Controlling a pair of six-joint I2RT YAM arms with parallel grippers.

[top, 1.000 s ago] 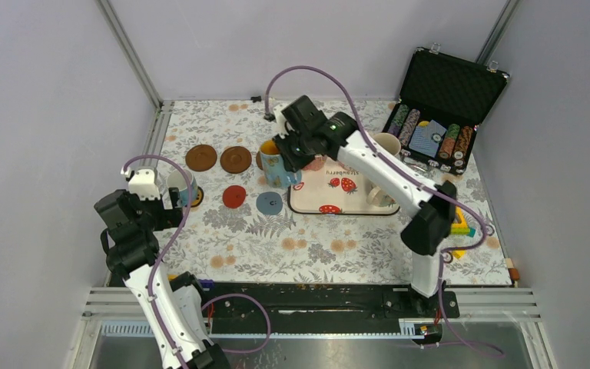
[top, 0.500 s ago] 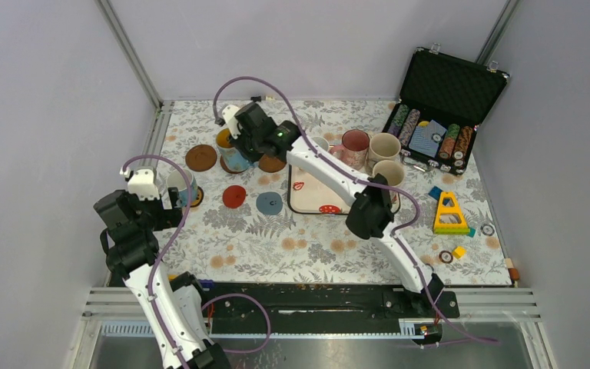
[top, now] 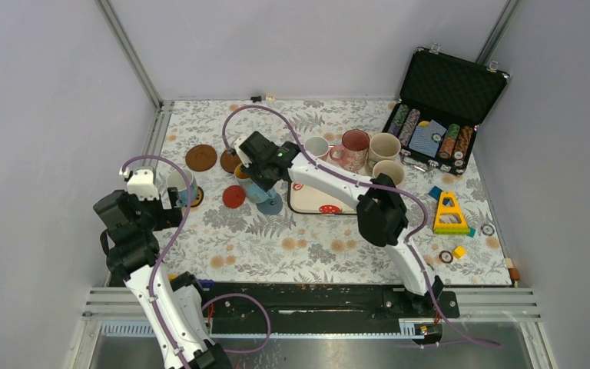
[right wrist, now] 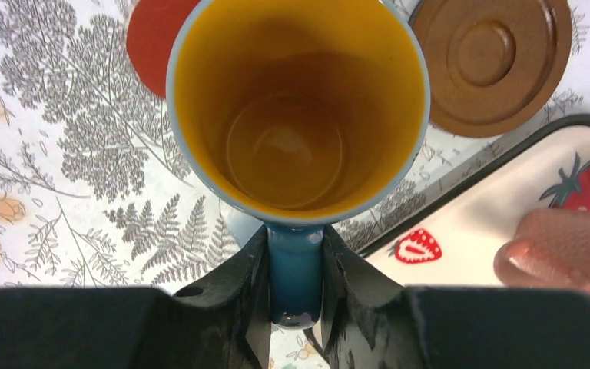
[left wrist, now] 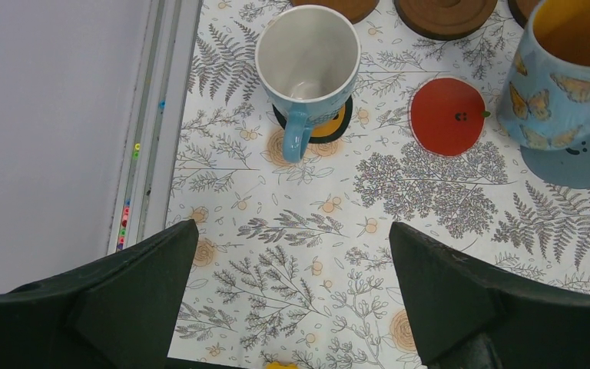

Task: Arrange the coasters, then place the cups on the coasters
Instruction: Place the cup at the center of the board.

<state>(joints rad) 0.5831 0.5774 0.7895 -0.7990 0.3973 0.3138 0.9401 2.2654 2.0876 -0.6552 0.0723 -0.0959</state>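
Floral-clothed table (top: 299, 246) with a brown coaster (top: 200, 157), red coaster (top: 233, 196), strawberry tray (top: 324, 204), chip case (top: 438, 115), toy blocks (top: 450, 215).

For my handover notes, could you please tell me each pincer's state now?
Left pincer: open, holding nothing.
Right pincer: shut on the blue mug, by its handle.

The blue butterfly-printed ceramic mug (right wrist: 296, 115) is glazed, and its yellow inside is smooth and glossy. The dark brown round coaster (right wrist: 492, 61) looks like turned wood with a soft sheen. The red round coaster (left wrist: 447, 115) is matt. The floral printed table cover (left wrist: 307, 254) looks smooth. The silver metal rail (left wrist: 161, 115) at the left edge is dull-finished.
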